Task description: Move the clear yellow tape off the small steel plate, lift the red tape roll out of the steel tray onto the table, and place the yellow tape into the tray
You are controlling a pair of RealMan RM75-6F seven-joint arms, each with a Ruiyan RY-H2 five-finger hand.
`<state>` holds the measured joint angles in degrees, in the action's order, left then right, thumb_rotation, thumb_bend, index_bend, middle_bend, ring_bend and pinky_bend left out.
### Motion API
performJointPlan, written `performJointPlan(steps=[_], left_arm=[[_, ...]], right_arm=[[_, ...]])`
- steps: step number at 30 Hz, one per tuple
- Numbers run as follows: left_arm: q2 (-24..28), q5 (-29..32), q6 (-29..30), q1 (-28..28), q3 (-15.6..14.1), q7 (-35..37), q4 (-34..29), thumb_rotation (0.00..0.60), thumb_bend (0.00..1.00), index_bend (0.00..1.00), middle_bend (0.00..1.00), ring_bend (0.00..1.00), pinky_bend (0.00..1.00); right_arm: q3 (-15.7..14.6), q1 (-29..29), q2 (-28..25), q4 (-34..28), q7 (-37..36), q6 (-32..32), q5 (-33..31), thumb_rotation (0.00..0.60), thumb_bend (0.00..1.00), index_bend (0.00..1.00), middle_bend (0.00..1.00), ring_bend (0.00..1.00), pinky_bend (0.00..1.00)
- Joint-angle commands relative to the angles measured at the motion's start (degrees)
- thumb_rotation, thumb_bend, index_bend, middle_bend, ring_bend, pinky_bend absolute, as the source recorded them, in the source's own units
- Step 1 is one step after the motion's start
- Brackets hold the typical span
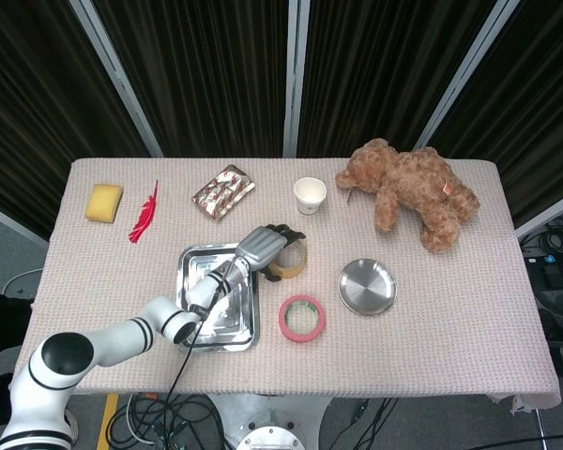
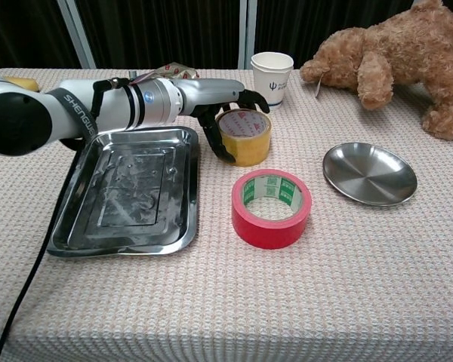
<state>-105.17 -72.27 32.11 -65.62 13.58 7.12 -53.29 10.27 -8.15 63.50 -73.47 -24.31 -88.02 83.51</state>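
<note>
On the beige woven surface (image 2: 362,286), the left hand (image 2: 225,98), arm lettered "SHENGUAN", grasps the yellow tape (image 2: 245,136) between dark fingers (image 2: 215,143).

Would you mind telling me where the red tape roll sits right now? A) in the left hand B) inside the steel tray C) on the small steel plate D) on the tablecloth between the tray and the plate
D: the red tape lies flat on the cloth, with the tray to one side and the plate to the other; the left hand is at the yellow tape instead.
</note>
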Motion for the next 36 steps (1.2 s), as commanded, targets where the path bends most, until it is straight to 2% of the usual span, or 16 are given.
performJointPlan(steps=[1,7,12,17,20,23,27,29,33,36], left_arm=[[-0.11,0.00,0.89,0.17,0.12,-0.30,-0.15,0.600,0.16,0.28,0.34,0.26,0.35],[1.37,-0.33,3.02,0.73,0.37,-0.93,-2.97,0.600,0.20,0.38,0.41,0.33,0.41],[8.07,-0.37,7.35,4.01,-0.19,-3.92,-11.86,0.600,0.20,0.38,0.41,0.33,0.41],[16.51,1.52,13.45,10.62,-2.95,-9.41,-23.28,0.600,0.19,0.38,0.41,0.33,0.41],[19.09,2.74,17.42,14.39,-5.27,-13.46,-29.13,0.600,0.19,0.38,0.41,0.33,0.41],[19.47,3.86,20.76,17.49,-7.26,-16.29,-33.02,0.600,0.19,0.38,0.41,0.33,0.41],[18.35,4.11,22.71,19.57,-8.93,-18.30,-34.39,0.600,0.19,0.37,0.41,0.33,0.41],[17.55,4.06,22.69,19.89,-9.51,-19.46,-33.78,0.600,0.18,0.34,0.37,0.29,0.39],[18.05,4.72,19.96,19.42,-9.76,-19.56,-33.98,0.600,0.14,0.13,0.14,0.08,0.23],[18.33,4.22,20.37,19.72,-9.64,-19.82,-33.77,0.600,0.11,0.06,0.04,0.01,0.15]], right_arm=[[0.02,-0.03,0.05,0.00,0.16,0.10,-0.05,0.600,0.00,0.00,0.00,0.00,0.00],[0.20,0.00,-0.12,-0.33,0.42,0.11,-0.19,0.600,0.00,0.00,0.00,0.00,0.00],[0.36,0.04,-0.51,-0.85,0.54,-0.17,-0.04,0.600,0.00,0.00,0.00,0.00,0.00],[0.39,-0.19,-0.64,-1.13,0.82,-0.04,0.24,0.600,0.00,0.00,0.00,0.00,0.00],[0.42,-0.59,-0.31,-1.38,1.09,0.41,0.30,0.600,0.00,0.00,0.00,0.00,0.00],[0.43,-1.20,0.01,-1.59,1.36,1.11,0.50,0.600,0.00,0.00,0.00,0.00,0.00],[0.31,-1.71,0.15,-2.08,2.12,1.19,1.21,0.600,0.00,0.00,0.00,0.00,0.00],[0.24,-1.72,0.21,-2.41,2.57,1.02,1.38,0.600,0.00,0.00,0.00,0.00,0.00],[0.10,-1.75,0.31,-2.41,3.02,1.35,1.17,0.600,0.00,0.00,0.00,0.00,0.00],[-0.15,-1.87,0.38,-2.33,3.14,1.57,1.45,0.600,0.00,0.00,0.00,0.00,0.00]])
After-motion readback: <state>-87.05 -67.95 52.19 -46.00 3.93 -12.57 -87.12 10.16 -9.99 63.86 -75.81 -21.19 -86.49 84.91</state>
